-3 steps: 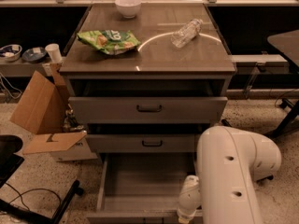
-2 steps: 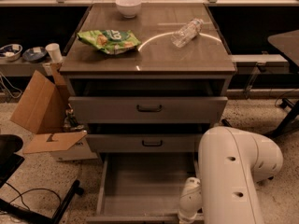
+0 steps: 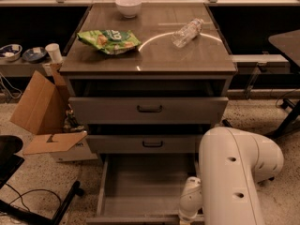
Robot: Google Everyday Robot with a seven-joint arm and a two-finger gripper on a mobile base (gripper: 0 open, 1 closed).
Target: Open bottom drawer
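Observation:
The bottom drawer (image 3: 145, 186) of the grey cabinet stands pulled out toward me, showing its plain grey tray inside. Its front and handle lie at the bottom edge of the view, mostly cut off. Above it are the middle drawer front (image 3: 152, 144) and the top drawer front (image 3: 149, 108), each with a small black handle. My white arm (image 3: 234, 177) fills the lower right. The gripper is hidden below the arm's wrist (image 3: 191, 203), near the drawer's front right corner.
On the cabinet top (image 3: 154, 50) lie a green snack bag (image 3: 108, 40), a white bowl (image 3: 128, 5) and a plastic bottle (image 3: 186, 32) on its side. An open cardboard box (image 3: 44, 116) stands at the left. A black chair base (image 3: 28, 205) is at the lower left.
The arm has shifted very slightly to the right. The drawer stays pulled out as before.

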